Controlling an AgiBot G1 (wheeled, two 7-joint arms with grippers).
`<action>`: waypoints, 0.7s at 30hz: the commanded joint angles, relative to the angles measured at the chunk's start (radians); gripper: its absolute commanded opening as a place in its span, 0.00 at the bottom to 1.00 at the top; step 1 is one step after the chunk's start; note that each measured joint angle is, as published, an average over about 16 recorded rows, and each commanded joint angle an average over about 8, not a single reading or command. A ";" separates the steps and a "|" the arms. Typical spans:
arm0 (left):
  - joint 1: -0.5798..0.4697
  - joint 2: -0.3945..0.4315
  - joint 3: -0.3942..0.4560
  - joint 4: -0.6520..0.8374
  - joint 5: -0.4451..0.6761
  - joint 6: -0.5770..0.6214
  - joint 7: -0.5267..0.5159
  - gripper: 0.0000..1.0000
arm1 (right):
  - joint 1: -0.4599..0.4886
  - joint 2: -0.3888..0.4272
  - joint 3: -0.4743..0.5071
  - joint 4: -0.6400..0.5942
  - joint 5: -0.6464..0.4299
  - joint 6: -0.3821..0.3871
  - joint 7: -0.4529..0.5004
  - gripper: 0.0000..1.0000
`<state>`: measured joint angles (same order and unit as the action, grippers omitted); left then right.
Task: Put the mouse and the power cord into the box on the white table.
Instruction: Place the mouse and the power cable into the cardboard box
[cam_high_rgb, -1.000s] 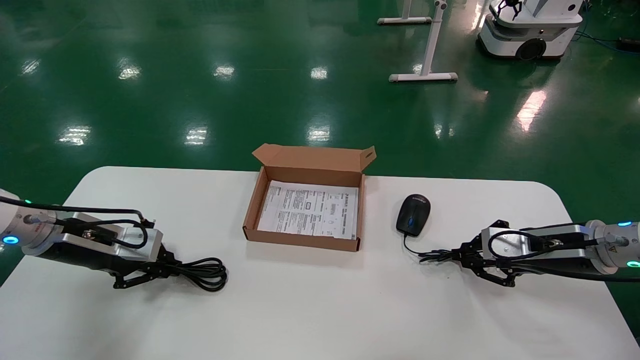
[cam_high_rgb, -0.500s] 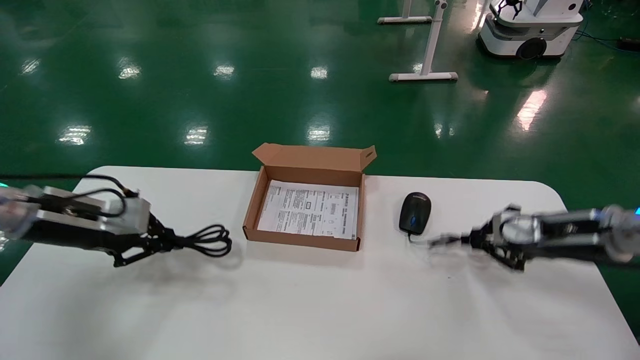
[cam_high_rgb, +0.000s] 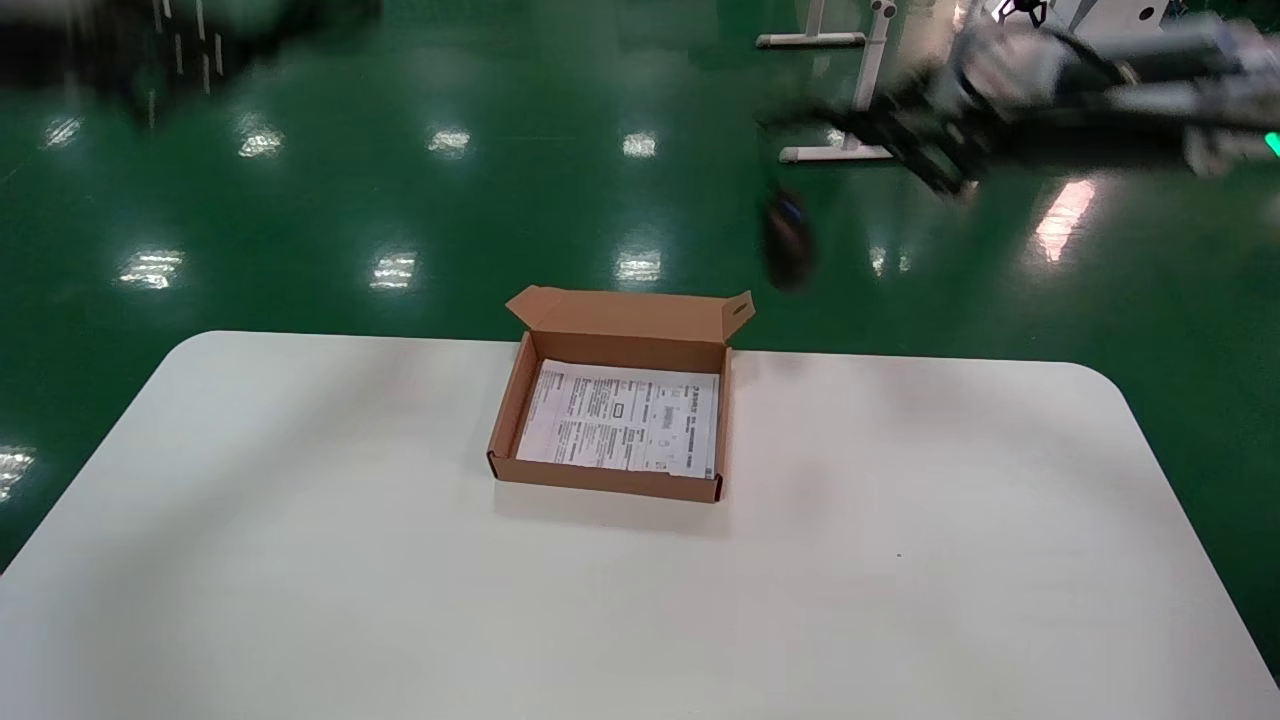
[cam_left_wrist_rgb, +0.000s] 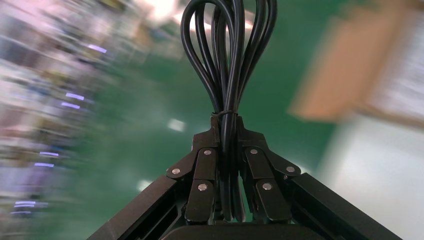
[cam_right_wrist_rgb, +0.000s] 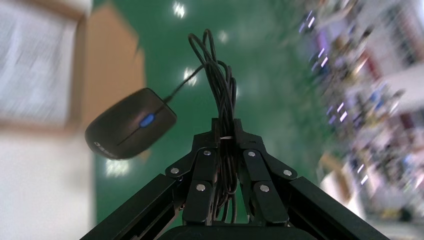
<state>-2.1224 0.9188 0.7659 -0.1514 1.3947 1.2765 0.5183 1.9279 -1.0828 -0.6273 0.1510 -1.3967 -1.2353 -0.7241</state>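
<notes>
The brown box (cam_high_rgb: 622, 322) lies open in the middle of the white table (cam_high_rgb: 300, 560), a white printed sheet on its bottom. My right gripper (cam_high_rgb: 905, 125) is high above the table's far right, blurred, shut on the bundled thin cable (cam_right_wrist_rgb: 224, 90) of the mouse. The black mouse (cam_high_rgb: 788, 240) with its blue wheel dangles in the air beyond the box's far right corner; it shows as the mouse (cam_right_wrist_rgb: 131, 124) beside the right gripper (cam_right_wrist_rgb: 227, 129). My left gripper (cam_left_wrist_rgb: 227, 122) is shut on the looped power cord (cam_left_wrist_rgb: 227, 55). The left arm (cam_high_rgb: 120, 50) is a blur at the upper left.
Beyond the table lies shiny green floor. A white stand's foot (cam_high_rgb: 848, 153) and another robot's white base (cam_high_rgb: 1130, 12) are at the far right, partly behind my right arm.
Both arms have risen fast from the tabletop. The power cord and the mouse have left the table, and the mouse now hangs by its cable.
</notes>
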 joint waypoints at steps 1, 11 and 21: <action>-0.043 0.030 -0.014 -0.017 -0.014 -0.066 -0.030 0.00 | 0.024 -0.032 0.011 0.015 0.017 0.011 0.004 0.00; -0.122 0.159 -0.029 -0.020 -0.035 -0.112 -0.016 0.00 | -0.026 -0.170 0.016 0.015 0.032 0.059 -0.025 0.00; -0.141 0.185 -0.018 0.029 -0.020 -0.098 0.004 0.00 | -0.084 -0.243 -0.007 -0.022 0.007 0.063 -0.063 0.00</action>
<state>-2.2626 1.1013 0.7464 -0.1234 1.3730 1.1751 0.5223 1.8434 -1.3214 -0.6362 0.1333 -1.3922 -1.1716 -0.7859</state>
